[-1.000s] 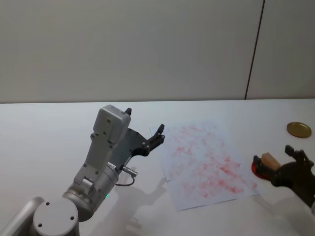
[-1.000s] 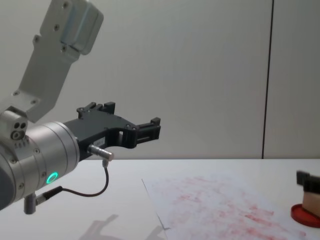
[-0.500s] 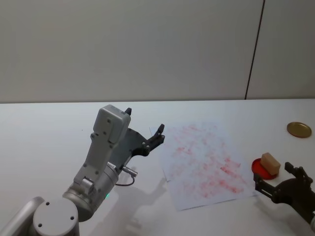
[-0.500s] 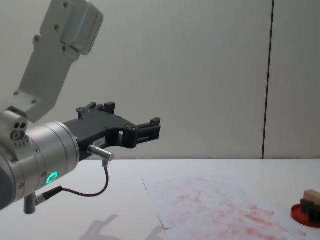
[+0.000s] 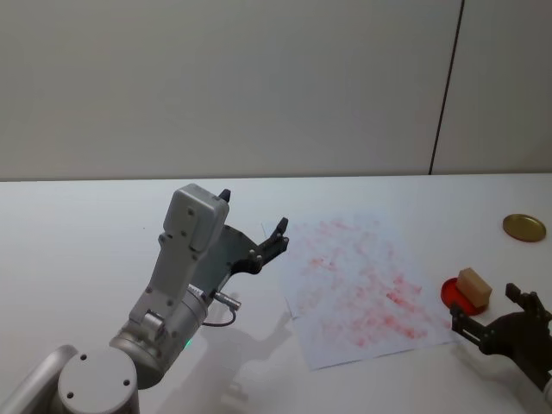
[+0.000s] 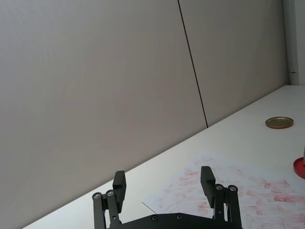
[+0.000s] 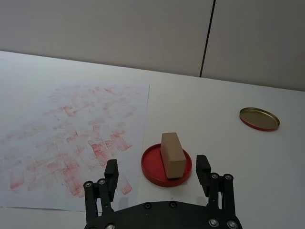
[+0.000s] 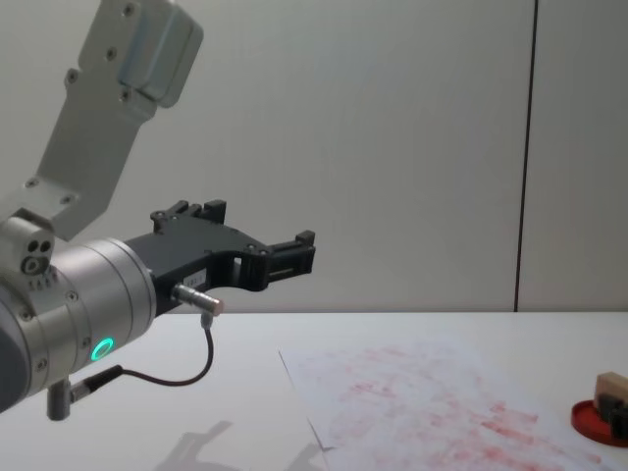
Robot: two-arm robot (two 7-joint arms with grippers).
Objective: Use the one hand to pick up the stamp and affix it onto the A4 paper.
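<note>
The stamp (image 7: 172, 155), a small tan wooden block, stands on the round red ink pad (image 7: 151, 167) just off the right edge of the A4 paper (image 7: 71, 138). My right gripper (image 7: 157, 166) is open, a short way on the near side of the stamp and not touching it. In the head view, the right gripper (image 5: 486, 306) sits low at the right, with the stamp (image 5: 473, 285) beyond it and the red-smeared paper (image 5: 358, 289) to the left. My left gripper (image 5: 253, 211) hangs open and idle above the table, left of the paper.
A gold round lid (image 5: 524, 227) lies on the white table at the far right, beyond the ink pad (image 5: 450, 291). The left arm's big silver body (image 8: 69, 304) rises at the left of the chest view. A wall stands behind the table.
My right gripper has come down lower near the stamp, which still stands on the ink pad. The left arm has not moved.
</note>
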